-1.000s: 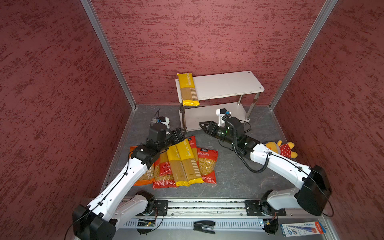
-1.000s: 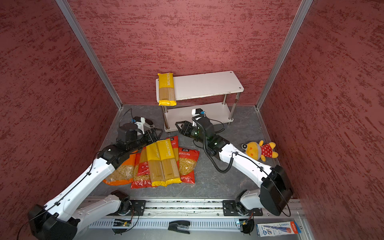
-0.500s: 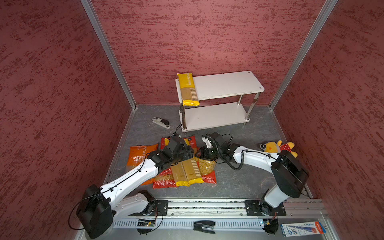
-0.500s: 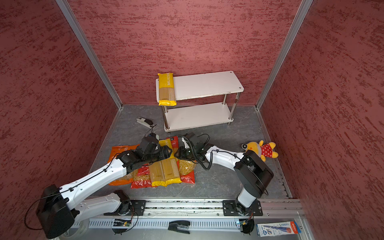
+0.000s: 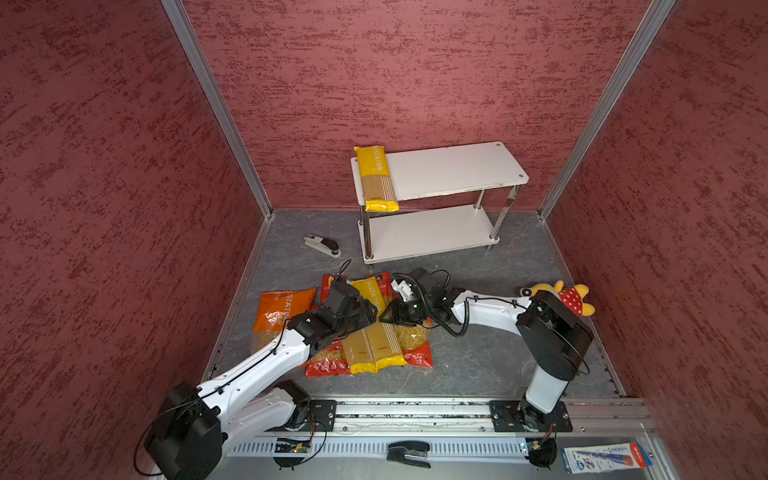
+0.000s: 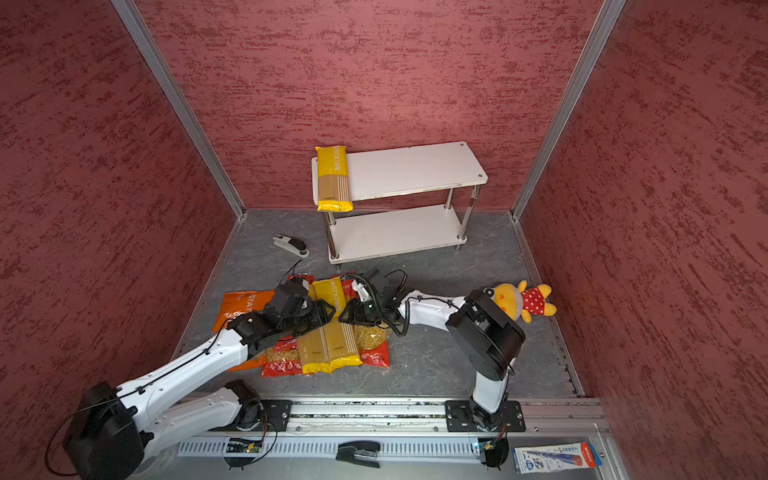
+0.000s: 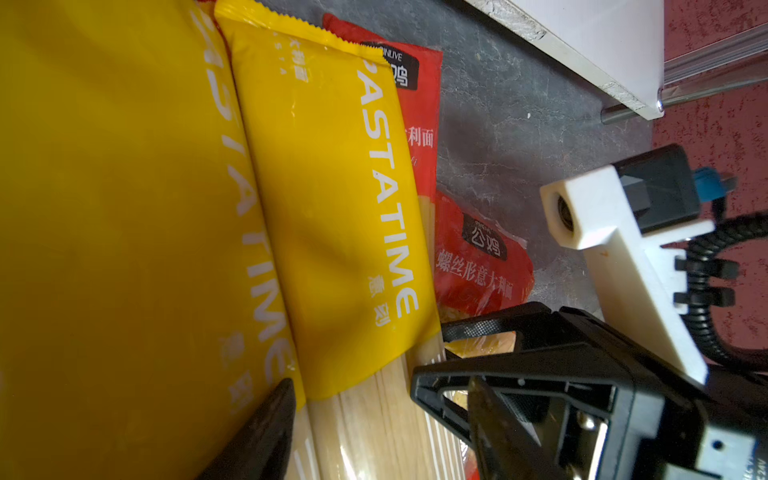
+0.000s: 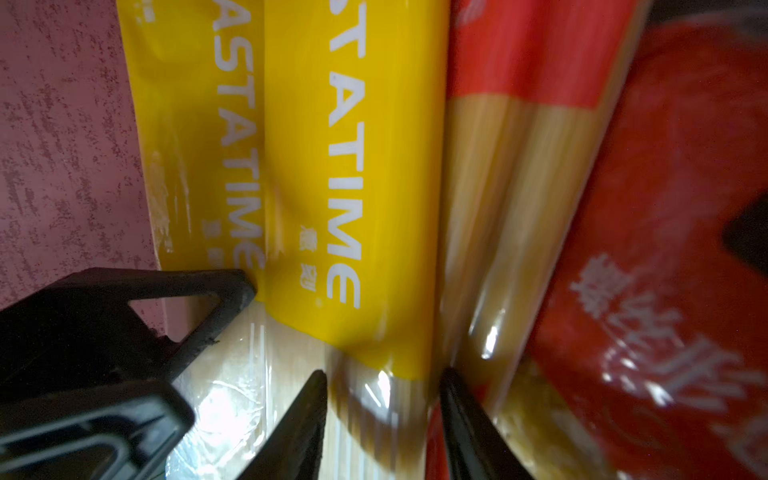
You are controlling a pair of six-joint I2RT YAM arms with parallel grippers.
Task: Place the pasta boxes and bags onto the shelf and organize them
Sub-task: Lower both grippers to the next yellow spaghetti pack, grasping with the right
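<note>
The shelf (image 5: 453, 170) stands at the back, with one yellow spaghetti pack (image 5: 374, 178) across the left end of its top board. The other pasta bags lie piled on the floor: two yellow spaghetti packs (image 5: 374, 338) on top, red bags (image 5: 328, 368) beneath, an orange bag (image 5: 279, 307) to the left. My left gripper (image 5: 366, 316) and right gripper (image 5: 383, 318) face each other over the pile. In the wrist views the two, left gripper (image 7: 378, 415) and right gripper (image 8: 382, 399), stand part open at opposite sides of the same yellow pack (image 7: 332, 199), the right one with one finger over it and one just past its right edge.
A stapler (image 5: 322, 245) lies on the floor left of the shelf. A plush toy (image 5: 575, 299) sits behind the right arm's elbow. Another stapler (image 5: 409, 453) and a blue-white carton (image 5: 604, 457) lie at the front rail. Red walls close in three sides.
Both grippers came forward and down from near the shelf onto the pile, the right one farther. The left jaws have narrowed at the yellow pack.
</note>
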